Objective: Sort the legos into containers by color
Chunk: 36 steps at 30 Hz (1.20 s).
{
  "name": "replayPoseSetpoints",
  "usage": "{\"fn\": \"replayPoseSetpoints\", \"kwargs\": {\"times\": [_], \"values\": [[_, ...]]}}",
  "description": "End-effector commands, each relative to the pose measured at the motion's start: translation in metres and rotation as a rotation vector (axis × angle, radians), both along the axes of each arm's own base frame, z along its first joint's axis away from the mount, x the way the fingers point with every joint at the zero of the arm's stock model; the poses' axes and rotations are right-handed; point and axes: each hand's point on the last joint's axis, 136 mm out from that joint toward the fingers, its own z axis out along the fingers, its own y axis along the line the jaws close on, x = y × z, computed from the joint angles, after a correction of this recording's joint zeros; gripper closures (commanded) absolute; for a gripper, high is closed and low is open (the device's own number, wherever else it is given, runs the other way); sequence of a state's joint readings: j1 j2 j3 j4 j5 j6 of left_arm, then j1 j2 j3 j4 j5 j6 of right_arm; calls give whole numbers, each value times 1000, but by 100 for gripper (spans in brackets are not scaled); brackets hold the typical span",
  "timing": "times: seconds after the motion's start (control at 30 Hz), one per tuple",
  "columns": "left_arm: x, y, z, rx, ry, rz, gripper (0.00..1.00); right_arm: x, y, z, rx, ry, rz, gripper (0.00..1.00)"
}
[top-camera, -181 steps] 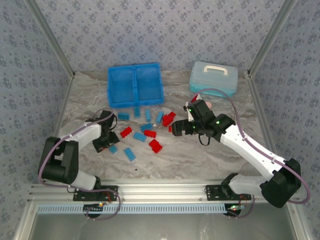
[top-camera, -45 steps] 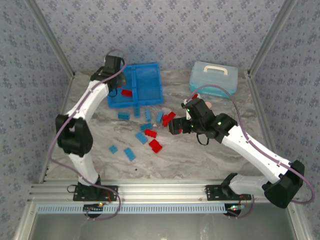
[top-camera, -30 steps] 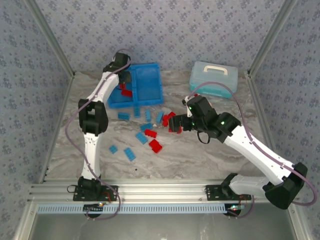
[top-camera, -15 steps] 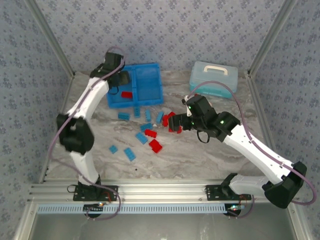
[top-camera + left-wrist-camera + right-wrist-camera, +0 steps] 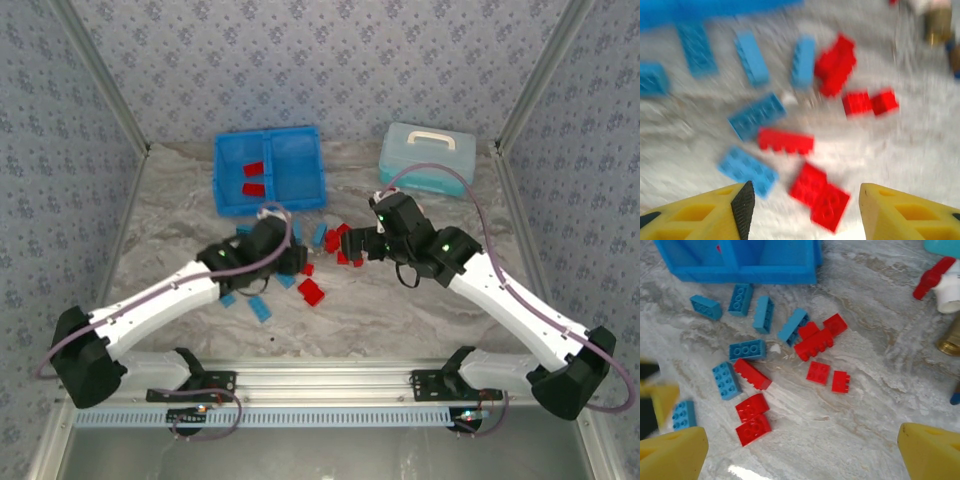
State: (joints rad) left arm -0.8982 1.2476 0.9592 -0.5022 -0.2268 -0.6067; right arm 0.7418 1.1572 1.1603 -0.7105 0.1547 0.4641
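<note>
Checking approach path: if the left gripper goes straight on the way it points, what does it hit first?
Likely the pair of red legos, centred just ahead of the open left gripper on the table; the blur leaves depth unclear.

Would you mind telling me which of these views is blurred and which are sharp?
Left wrist: blurred, the legos smeared. Right wrist: sharp, their studs readable, with a small glare patch on the table near the bottom edge. Top external: evenly lit and clear.

Enclosed lab robot cell: aluminium frame posts [image 5: 101, 75], patterned backdrop walls [image 5: 330, 60], marble-look tabletop [image 5: 400, 320], mounting rail [image 5: 330, 382].
</note>
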Motion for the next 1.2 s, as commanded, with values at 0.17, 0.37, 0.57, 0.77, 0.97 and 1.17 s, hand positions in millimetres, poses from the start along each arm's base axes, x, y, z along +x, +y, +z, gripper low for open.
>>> {"fn": "replayPoseSetpoints", "kwargs": {"times": [0.17,0.37,0.57,0.77,0.97,1.17], "values": [[-35,-50,-55,97,55,-167,36,0,-41,2,96,-48,-183,0],[-35,-66,-94,215,105,-288,35,-7,-49,-3,107,-17,-196,0],[-35,-67,-116,262,123,-304,35,-11,-53,-3,129,-23,-208,0],[-41,-68,-133,353,120,-322,40,-8,-54,-2,139,-22,-211,0],[-47,-72,-141,439,101,-330,44,-9,-53,-5,146,-10,-208,0],[-44,-71,-155,452,116,-280,55,-10,-55,-6,151,-5,-214,0]]}}
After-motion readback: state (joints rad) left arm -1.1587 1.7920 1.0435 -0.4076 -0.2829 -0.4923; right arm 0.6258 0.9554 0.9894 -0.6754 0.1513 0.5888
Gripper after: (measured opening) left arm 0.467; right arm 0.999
